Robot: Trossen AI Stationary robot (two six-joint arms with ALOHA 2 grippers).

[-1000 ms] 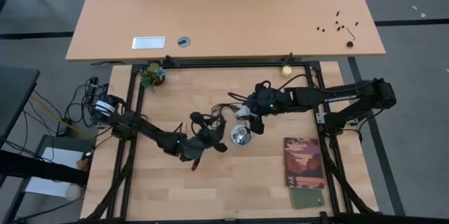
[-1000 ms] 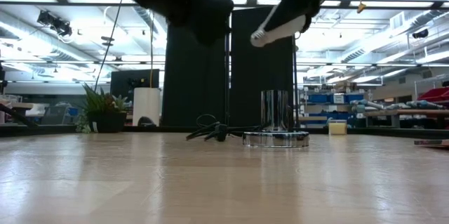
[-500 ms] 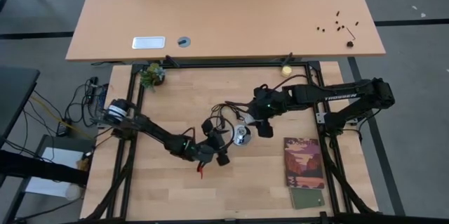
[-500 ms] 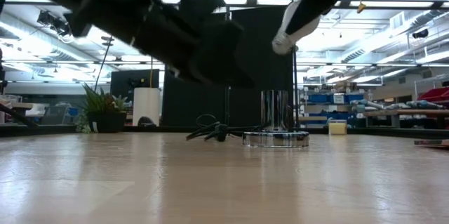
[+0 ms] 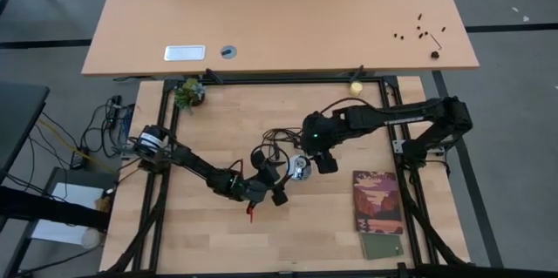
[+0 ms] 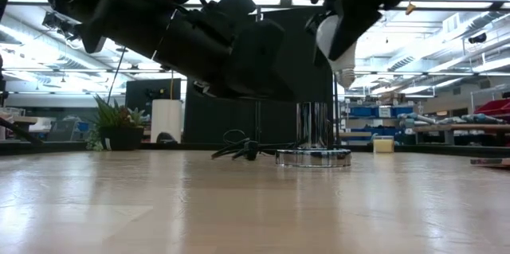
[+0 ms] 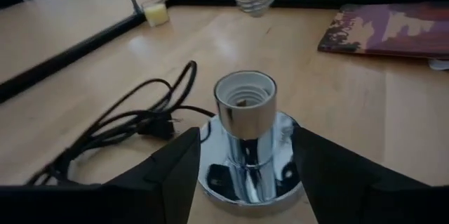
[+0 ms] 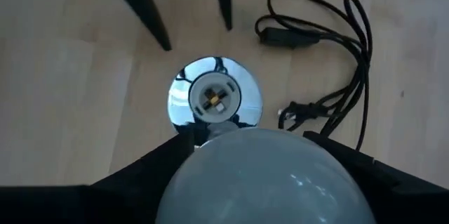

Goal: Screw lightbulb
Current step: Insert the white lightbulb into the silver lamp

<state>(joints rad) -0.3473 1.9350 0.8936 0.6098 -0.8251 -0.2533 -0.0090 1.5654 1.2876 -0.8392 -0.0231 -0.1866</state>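
On the table (image 5: 200, 234), the socket (image 5: 299, 168) is placed near the middle, with its cord (image 5: 277, 137) coiled just behind it toward the far side. The lightbulb (image 6: 338, 45) is held base-down above the socket, clear of it, in the right pincer (image 5: 318, 158), while the open left pincer (image 5: 277, 182) is set low beside the socket, one finger to either side of its base. The booklet (image 5: 377, 200) is laid to the right of the socket, and the plant (image 5: 188, 93) is stood at the far left corner.
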